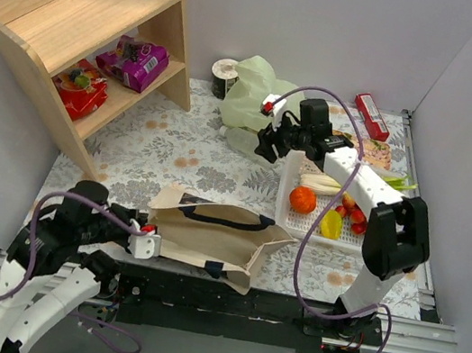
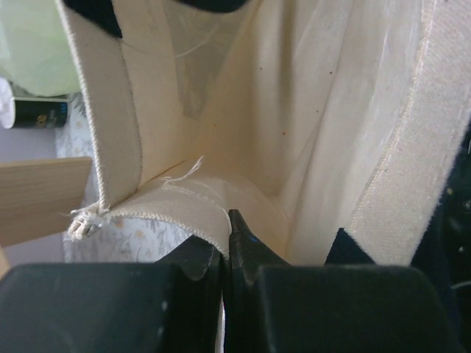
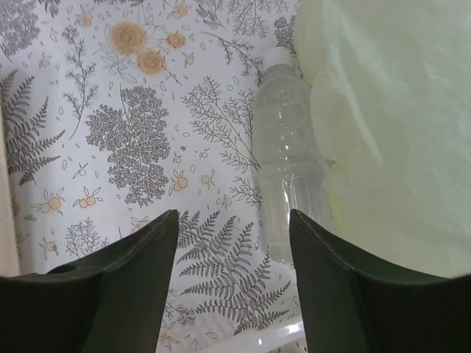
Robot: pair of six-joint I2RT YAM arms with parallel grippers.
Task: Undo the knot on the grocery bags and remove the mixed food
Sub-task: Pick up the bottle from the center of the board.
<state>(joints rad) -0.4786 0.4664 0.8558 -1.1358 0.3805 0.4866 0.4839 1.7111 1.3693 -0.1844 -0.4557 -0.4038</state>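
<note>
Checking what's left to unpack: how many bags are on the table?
2: a pale green plastic bag at the back, and a beige canvas tote lying near the front, gripped by the left end effector.

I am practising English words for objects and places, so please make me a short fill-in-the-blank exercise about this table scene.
1. The canvas tote is pinched at its rim by the ____ gripper.
2. The clear bottle lies beside the pale ____ plastic bag.
3. In the white basket lies a round ____ fruit.
4. The jaws of the right gripper stand ____, holding nothing.
Missing words: left; green; orange; open.
</note>
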